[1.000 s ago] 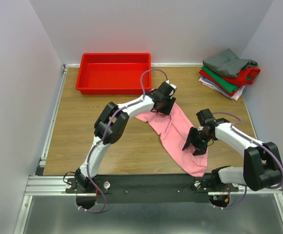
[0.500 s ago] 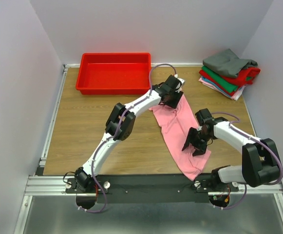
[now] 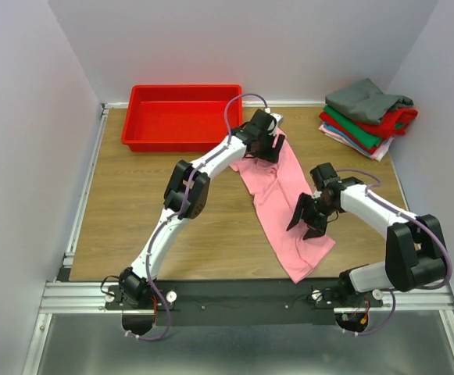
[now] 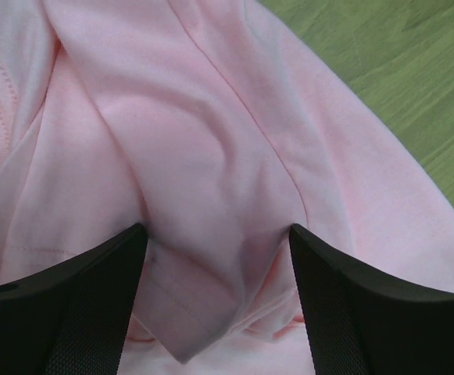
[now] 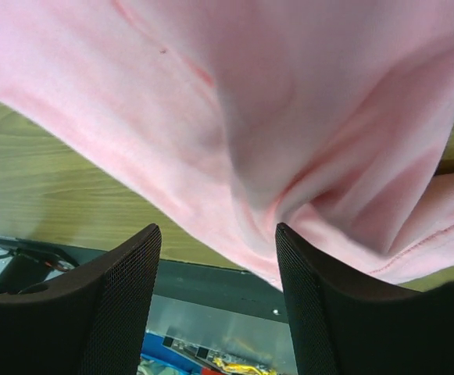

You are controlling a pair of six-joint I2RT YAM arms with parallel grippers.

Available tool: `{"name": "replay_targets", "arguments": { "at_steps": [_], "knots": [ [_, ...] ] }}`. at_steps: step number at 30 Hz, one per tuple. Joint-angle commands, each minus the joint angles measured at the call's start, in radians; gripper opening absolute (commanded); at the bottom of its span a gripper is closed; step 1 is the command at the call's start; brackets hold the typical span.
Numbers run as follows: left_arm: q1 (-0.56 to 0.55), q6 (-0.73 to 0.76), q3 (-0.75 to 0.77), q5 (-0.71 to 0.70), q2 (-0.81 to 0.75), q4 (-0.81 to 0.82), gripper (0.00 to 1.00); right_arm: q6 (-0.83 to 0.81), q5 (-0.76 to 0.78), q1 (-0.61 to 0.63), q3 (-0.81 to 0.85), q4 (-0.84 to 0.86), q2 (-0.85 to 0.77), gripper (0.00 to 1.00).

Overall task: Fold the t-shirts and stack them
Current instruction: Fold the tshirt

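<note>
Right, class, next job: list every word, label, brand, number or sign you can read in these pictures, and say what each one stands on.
None: no readable text appears in any of the three views.
The pink t-shirt is plain, with no print or tag showing.
The red tray bears no label.
The stacked t-shirts show no lettering.

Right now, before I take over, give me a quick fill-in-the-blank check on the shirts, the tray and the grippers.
1. The folded stack sits at the table's far ___ corner.
2. Its top shirt is ___.
3. Of the left gripper and right gripper, both open over the pink t-shirt, the one nearer the red tray is the ___.
Missing words: right; grey; left.
</note>
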Motion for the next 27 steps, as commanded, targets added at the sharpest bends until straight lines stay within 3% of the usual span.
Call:
{"name": "replay_targets", "arguments": {
  "at_steps": [1, 8, 15, 27],
  "knots": [
    [-0.006, 0.008, 0.013, 0.062, -0.022, 0.007, 0.83, 0.009, 0.019, 0.006, 0.076, -0.058, -0.054, 0.68],
    [-0.006, -0.061, -0.154, 0.011, -0.223, 0.032, 0.83, -0.058, 0.119, 0.008, 0.194, -0.075, -0.037, 0.71],
    [-0.009, -0.167, -0.361, 0.008, -0.291, 0.016, 0.83, -0.158, 0.202, 0.008, 0.231, 0.018, 0.092, 0.72],
    [-0.009, -0.158, -0.280, 0.039, -0.136, 0.030, 0.82, -0.166, 0.145, 0.006, 0.053, 0.136, 0.135, 0.72]
  ]
}}
